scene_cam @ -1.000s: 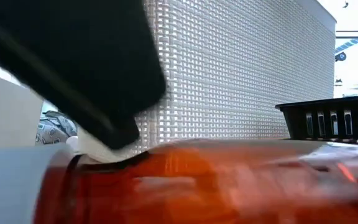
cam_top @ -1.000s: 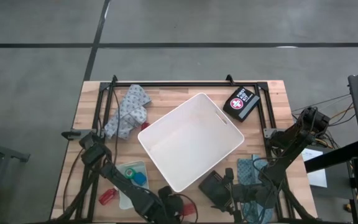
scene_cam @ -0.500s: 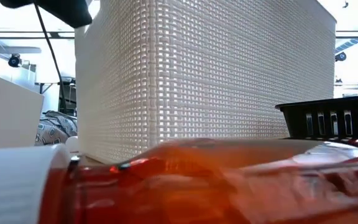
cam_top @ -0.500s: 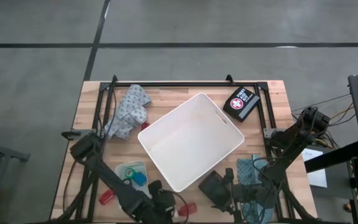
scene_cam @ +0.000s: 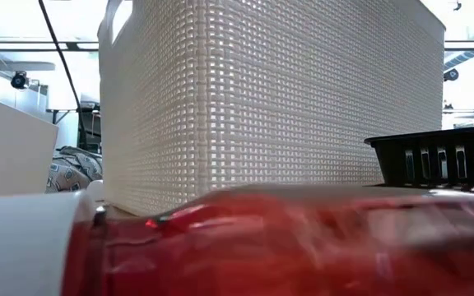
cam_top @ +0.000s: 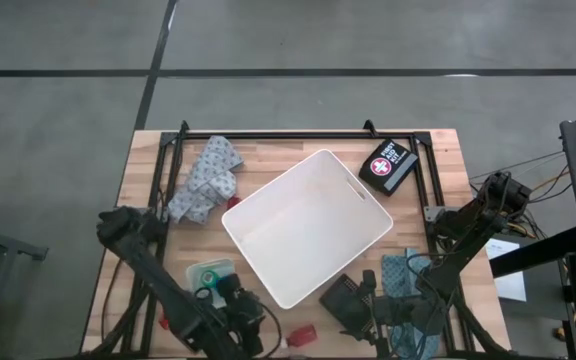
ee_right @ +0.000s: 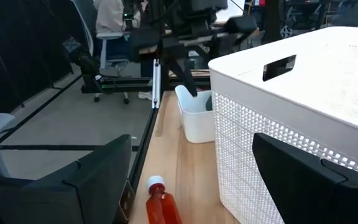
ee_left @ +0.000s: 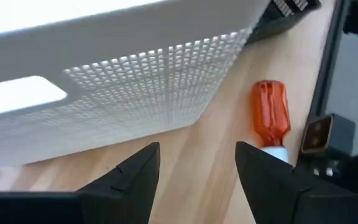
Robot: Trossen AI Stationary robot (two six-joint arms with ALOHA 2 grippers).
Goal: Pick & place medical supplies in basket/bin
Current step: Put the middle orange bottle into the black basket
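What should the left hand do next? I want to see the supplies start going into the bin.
Probably ease the left hand toward the orange bottle and line up on it. The hand is open and empty, the bottle lies on the table beside the white bin, and nothing shows inside the bin.

The bin sits mid-counter. Behind it to the left lies a cloth, behind to the right a case. Left of its near corner stands a tray; a bottle lies at the near edge, just before that corner.
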